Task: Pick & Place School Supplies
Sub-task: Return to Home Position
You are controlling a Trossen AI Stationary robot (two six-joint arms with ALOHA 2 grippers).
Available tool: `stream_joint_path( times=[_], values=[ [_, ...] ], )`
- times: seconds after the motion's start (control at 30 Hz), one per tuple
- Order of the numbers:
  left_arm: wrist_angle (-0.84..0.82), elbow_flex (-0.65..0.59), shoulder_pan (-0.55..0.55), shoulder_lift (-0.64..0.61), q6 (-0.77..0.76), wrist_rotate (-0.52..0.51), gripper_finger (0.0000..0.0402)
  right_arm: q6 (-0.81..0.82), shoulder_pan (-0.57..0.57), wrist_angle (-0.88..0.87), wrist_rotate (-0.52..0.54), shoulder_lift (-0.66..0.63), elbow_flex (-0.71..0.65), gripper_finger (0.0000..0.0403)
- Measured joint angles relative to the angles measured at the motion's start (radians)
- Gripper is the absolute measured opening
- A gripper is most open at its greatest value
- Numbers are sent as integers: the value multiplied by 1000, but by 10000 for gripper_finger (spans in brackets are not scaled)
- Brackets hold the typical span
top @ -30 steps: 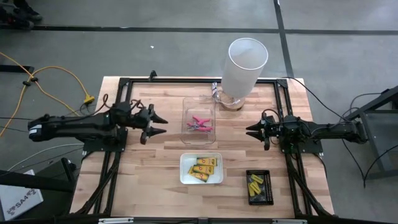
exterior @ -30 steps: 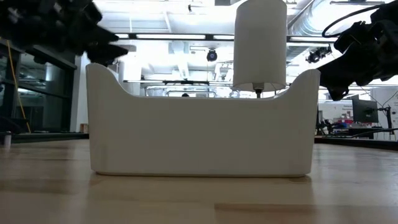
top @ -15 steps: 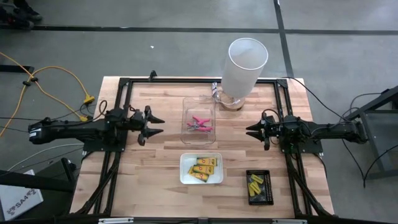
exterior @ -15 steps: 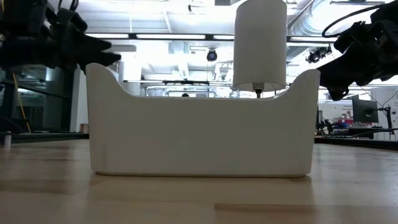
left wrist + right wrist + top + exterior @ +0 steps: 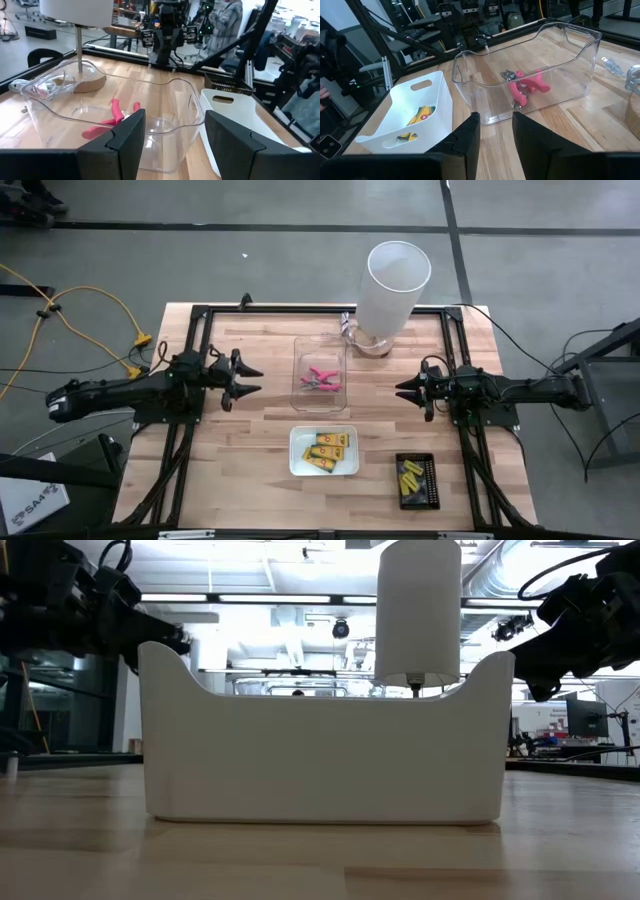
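Jaws of the left gripper (image 5: 256, 381) stand wide apart, empty; those of the right gripper (image 5: 402, 390) are narrowly parted, empty too. Between them we see pink-handled scissors (image 5: 320, 378) in a clear plastic bin (image 5: 298, 368). Only our high view shows small yellow blocks (image 5: 409, 477) inside the black bin (image 5: 431, 476); the white plastic tray (image 5: 320, 760) blocks the low view.

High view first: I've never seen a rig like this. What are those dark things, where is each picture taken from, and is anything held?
Two robot arms work at a wooden table. The high view looks straight down: left arm, right arm. The low view looks level across the tabletop, mostly at the wall of the white tray. Each wrist view looks past that arm's own jaws. On the table: a clear tray holding pink scissors, the white tray with yellow-orange packets, a black tray with yellow erasers, a tall white cylinder. Both pairs of jaws stand open, holding nothing.
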Motion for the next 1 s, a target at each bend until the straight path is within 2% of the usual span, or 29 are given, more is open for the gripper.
stream_joint_path(
  times=[0.2,0.63,0.87,1.0],
  values=[
    [-92,-1,28,-105,-32,2,201,0,0,0,0,0,0,106],
    [-266,-2,21,-287,-17,-174,201,0,0,0,0,0,0,106],
    [-376,-1,-17,-361,6,-372,201,0,0,0,0,0,0,106],
    [-380,4,-18,-366,82,-367,201,0,0,0,0,0,0,106]
  ],
)
